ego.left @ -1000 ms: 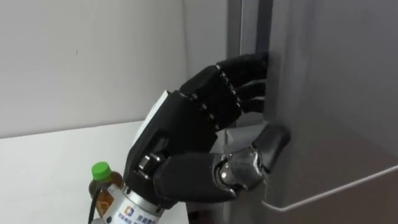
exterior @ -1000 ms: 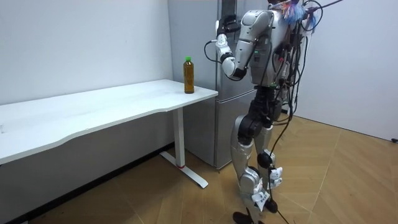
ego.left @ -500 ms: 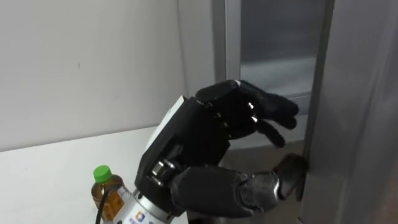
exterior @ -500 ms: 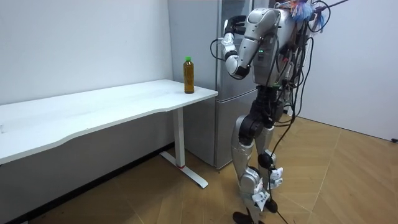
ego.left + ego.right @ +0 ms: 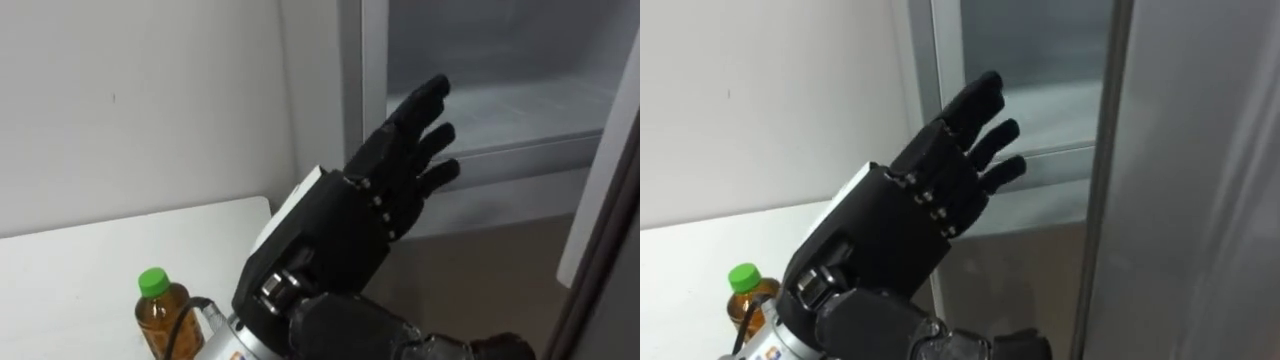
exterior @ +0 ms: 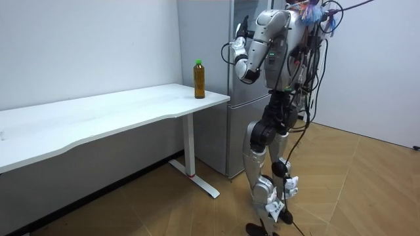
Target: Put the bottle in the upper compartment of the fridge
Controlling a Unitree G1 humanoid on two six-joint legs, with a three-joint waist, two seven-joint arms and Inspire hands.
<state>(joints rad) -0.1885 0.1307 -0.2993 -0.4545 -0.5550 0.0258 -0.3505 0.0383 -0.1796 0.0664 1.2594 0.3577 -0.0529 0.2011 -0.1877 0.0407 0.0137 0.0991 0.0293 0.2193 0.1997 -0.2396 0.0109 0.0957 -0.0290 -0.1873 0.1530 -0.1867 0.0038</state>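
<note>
No words, numbers or signs can be read anywhere in these views. The bottle [image 5: 160, 318] on the white table [image 5: 70, 270] shows a green cap and brown contents, and the part of it in sight carries no print that can be made out. The white cuff [image 5: 778, 346] at the wrist of the left hand [image 5: 340, 235] bears a small coloured mark at the lower edge, too small and cut off to read.
</note>
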